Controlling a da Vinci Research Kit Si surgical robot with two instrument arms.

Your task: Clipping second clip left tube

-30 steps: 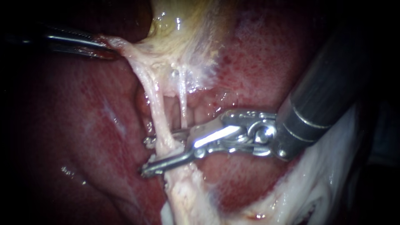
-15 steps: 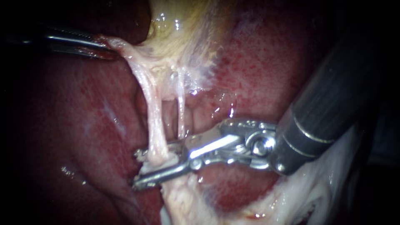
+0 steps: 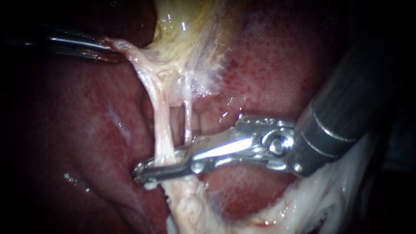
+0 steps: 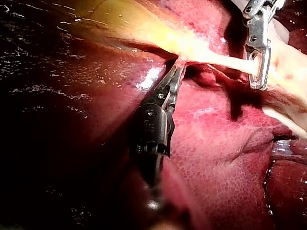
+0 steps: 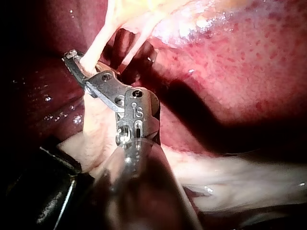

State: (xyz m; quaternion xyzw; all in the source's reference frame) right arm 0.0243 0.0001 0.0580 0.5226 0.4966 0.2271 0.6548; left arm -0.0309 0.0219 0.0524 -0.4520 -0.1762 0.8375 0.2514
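Clipping step in hand: right instrument [image 3: 151,170] jaws pinch the left tube [image 3: 161,130] at its near end. Left instrument [image 3: 110,51] jaws pinch gallbladder [image 3: 190,26] edge, far left. Next, likely: full squeeze, then open cleanly.

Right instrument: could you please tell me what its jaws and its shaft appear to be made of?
The right instrument, jaws shut on the left tube: jaws and hinge look like bare polished metal, probably steel, with bright silver glints. Its shaft looks dark and matte, with thin pale rings; whether coated metal or plastic, I cannot tell.
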